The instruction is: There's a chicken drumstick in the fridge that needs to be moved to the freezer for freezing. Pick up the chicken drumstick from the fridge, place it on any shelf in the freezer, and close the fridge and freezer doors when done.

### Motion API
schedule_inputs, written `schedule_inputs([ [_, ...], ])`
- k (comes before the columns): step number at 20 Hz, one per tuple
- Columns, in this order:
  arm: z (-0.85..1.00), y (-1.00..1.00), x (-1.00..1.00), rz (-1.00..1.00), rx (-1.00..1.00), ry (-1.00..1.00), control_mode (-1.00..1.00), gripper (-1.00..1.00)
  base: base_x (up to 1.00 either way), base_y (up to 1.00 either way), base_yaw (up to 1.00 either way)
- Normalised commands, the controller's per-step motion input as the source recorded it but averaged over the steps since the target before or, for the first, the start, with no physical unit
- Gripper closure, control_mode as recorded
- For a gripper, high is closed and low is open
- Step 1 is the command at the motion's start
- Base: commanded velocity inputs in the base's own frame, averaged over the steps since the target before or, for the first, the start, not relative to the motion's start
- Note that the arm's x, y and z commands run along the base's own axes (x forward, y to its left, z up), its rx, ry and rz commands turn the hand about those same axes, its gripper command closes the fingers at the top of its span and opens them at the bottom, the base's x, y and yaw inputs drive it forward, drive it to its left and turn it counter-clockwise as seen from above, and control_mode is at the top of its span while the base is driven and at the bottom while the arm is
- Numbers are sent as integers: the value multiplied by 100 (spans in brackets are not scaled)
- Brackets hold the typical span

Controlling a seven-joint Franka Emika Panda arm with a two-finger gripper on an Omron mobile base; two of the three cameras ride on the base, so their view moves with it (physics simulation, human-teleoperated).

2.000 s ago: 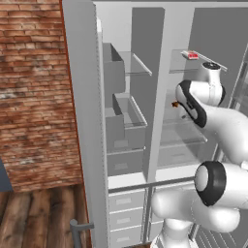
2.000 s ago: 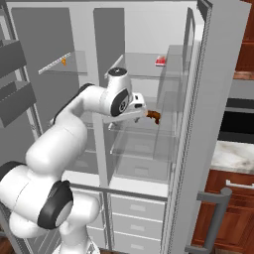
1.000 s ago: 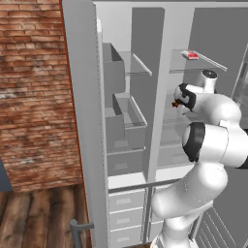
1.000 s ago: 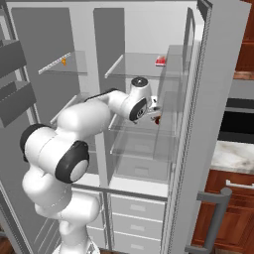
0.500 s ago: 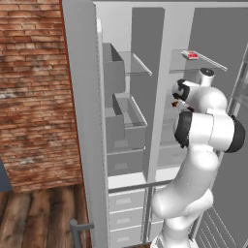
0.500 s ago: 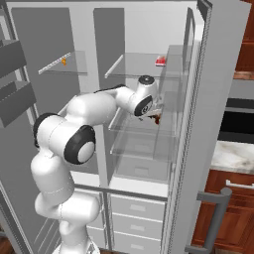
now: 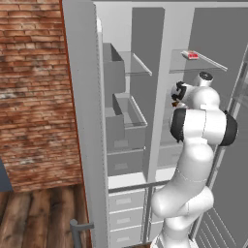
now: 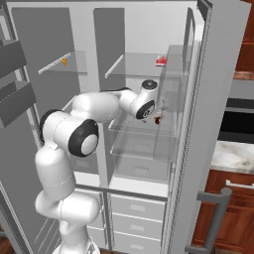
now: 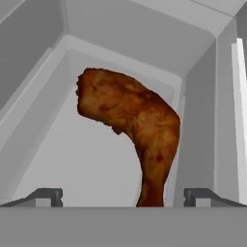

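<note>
The chicken drumstick, dark reddish-brown, lies on the middle glass shelf of the fridge. Its thin end points toward me, between my two finger tips. My gripper is open, the tips wide apart on either side of the bone end and apart from it. From the base, the gripper is deep in the wider compartment with the drumstick just below it. In the left base view the gripper is at the drumstick. The freezer stands open beside it, with a clear shelf.
A small flat red-and-white item lies on the fridge's top shelf. Grey bins sit in the freezer. The fridge door hangs open on the right with its bar handle; the freezer door is open on the left.
The arm has swung its elbow round and pushed the hand a little deeper into the fridge, up to the drumstick. The drumstick has stayed on its shelf.
</note>
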Motion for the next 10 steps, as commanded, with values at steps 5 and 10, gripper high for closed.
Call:
schedule_inputs([
  [5,-19,-15,10,0,1,0,-100,-100,0,0,0],
  [10,-8,-8,14,0,1,0,-100,-100,0,0,0],
])
